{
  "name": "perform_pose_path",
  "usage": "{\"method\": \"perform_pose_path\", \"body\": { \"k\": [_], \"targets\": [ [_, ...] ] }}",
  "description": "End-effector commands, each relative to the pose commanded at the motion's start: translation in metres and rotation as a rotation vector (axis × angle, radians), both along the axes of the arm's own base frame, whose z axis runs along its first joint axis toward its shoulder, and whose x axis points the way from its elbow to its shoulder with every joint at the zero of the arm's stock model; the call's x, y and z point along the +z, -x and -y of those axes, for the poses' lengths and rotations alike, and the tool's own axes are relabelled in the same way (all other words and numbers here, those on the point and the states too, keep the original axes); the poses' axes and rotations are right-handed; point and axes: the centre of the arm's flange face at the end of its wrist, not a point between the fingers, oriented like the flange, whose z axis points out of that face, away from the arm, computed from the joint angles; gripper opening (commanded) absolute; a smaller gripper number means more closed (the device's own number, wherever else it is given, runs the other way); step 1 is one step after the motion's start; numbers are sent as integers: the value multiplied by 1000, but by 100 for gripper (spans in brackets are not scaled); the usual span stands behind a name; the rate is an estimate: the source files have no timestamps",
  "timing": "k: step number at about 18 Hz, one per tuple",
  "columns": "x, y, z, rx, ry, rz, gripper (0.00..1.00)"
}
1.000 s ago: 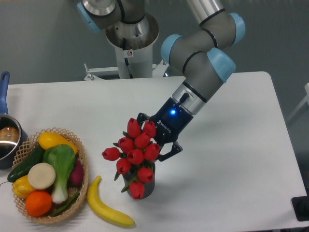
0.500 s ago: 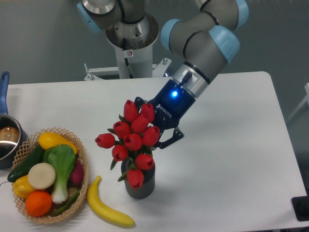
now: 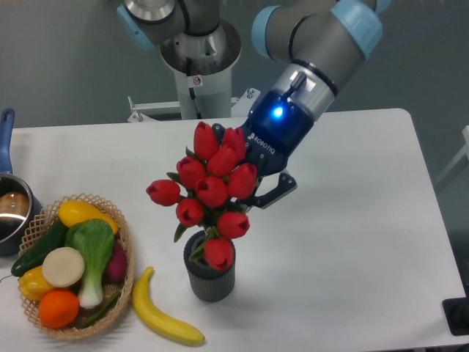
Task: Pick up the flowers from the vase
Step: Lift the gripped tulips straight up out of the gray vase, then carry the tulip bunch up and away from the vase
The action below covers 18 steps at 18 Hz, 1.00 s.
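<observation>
White table (image 3: 352, 220) carrying all items. UR5e arm (image 3: 315, 44) reaching down from the far edge toward the table's middle. Gripper (image 3: 253, 192) clenched on the flowers (image 3: 209, 194), its fingers mostly hidden behind the blooms; the red tulip bunch sits above the vase (image 3: 210, 273), its lowest bud at the rim. The ribbed grey vase stands upright near the front edge. Wicker basket (image 3: 124, 286) of produce near the front left corner; banana (image 3: 161, 315) between basket and vase; steel pot (image 3: 11, 213) at the left edge.
</observation>
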Motion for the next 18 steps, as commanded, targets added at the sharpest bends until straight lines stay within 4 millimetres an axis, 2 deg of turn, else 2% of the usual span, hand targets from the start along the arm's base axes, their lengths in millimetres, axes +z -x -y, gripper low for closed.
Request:
{"method": "perform_pose_path", "body": {
  "k": [2,6,12,14,18],
  "targets": [
    [11,-2,0,5,-9,13,50],
    [24,11,23,51,-18,-1,49],
    [25,68,98,215,-5,-20,49],
    [19,90,122,273,14,-27,49],
    [-12,108,143,316,97,-107,49]
  ]
}}
